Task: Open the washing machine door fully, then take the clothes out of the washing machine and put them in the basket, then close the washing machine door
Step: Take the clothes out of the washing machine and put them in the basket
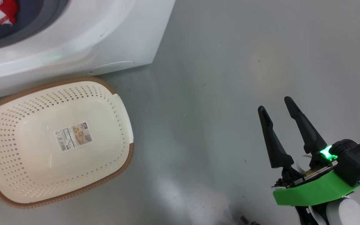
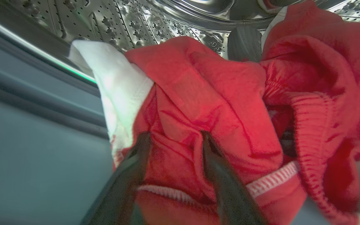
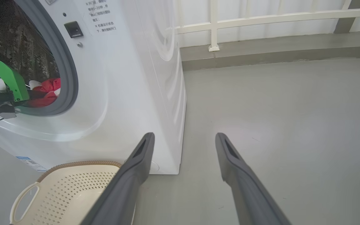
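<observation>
Soft cloth clothes point(image 2: 217, 93), glossy steel drum point(image 2: 130, 22)

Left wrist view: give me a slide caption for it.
Left gripper, fingers apart, tips buried in red clothes inside the steel drum.

You are in a bare laundry corner, more a utility space or balcony than a furnished room. A white front-loading washing machine point(image 3: 130, 78) stands directly on a smooth grey floor point(image 3: 277, 125). A cream perforated basket point(image 1: 36, 150) sits on the floor just in front of it. Red clothes point(image 3: 47, 90) lie in the steel drum point(image 2: 130, 25). Along the floor's far edge runs a low grey kerb point(image 3: 261, 53), carrying a white railing point(image 3: 261, 20) with pale panels behind.
</observation>
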